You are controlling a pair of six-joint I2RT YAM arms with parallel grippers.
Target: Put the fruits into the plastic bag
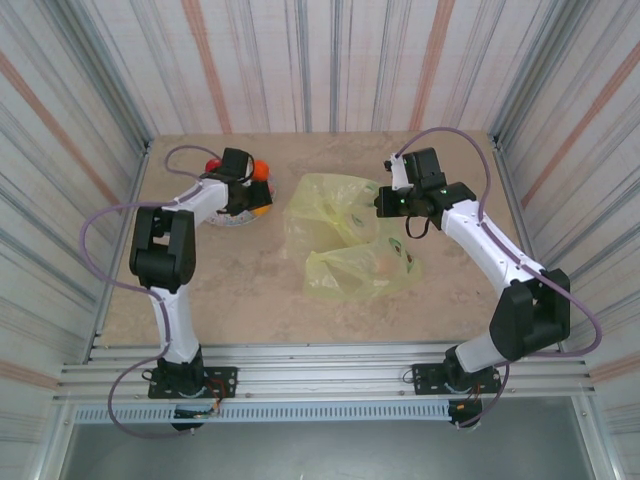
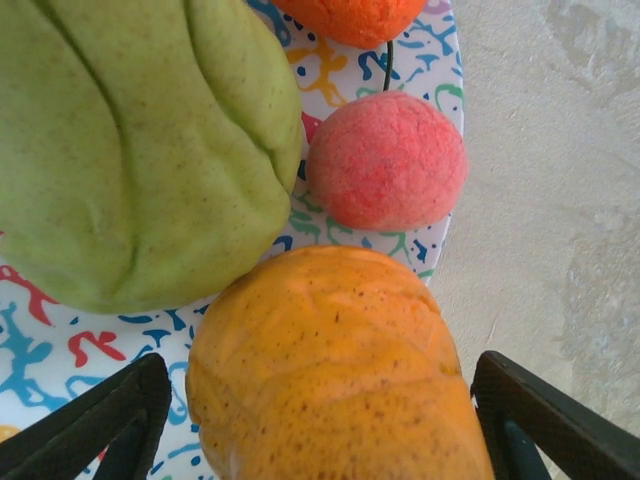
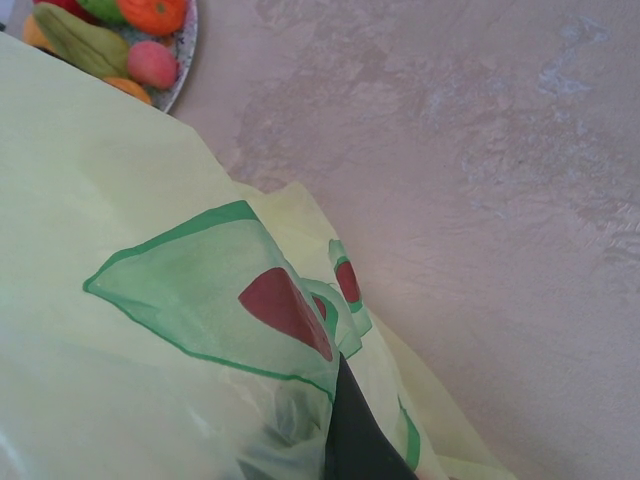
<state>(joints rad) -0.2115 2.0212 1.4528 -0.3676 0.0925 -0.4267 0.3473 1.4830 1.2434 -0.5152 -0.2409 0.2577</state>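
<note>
Several fruits lie on a speckled plate (image 2: 60,340): a big green one (image 2: 130,150), a pink one (image 2: 385,160) and a long orange one (image 2: 330,370). My left gripper (image 2: 320,420) is low over the plate and open, its fingers (image 2: 100,420) straddling the long orange fruit with thin gaps on both sides. In the top view the left gripper (image 1: 245,185) hides most of the plate. The yellow plastic bag (image 1: 345,235) with green avocado prints lies mid-table, a pale fruit (image 1: 385,265) showing through it. My right gripper (image 1: 383,205) is shut on the bag's upper edge; bag film (image 3: 120,250) drapes over its dark finger (image 3: 350,440).
Corrugated walls close in the table on three sides. Bare marbled tabletop (image 1: 250,290) lies between the plate and the near rail. In the right wrist view the plate's rim (image 3: 188,50) shows at top left, with fruits on it.
</note>
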